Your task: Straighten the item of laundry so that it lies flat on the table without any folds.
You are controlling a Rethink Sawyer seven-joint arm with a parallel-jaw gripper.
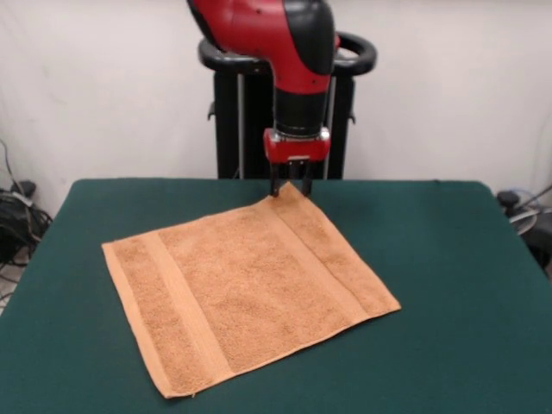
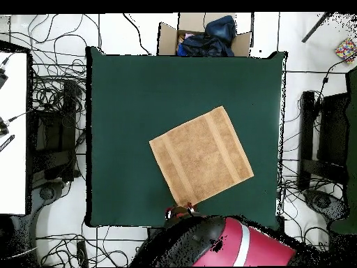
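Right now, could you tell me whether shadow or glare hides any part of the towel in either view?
Front view: even light, no glare on the towel; only a faint shadow under the gripper at its far corner. Overhead view: the towel is evenly lit on the table; the arm covers the gripper.

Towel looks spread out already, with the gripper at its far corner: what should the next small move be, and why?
Probably lift the gripper straight up and away. The towel lies open on the table with all four corners out and no fold showing in either view, so more pulling would likely only shift it. The gripper is open and not holding that corner, so it need not let go first.
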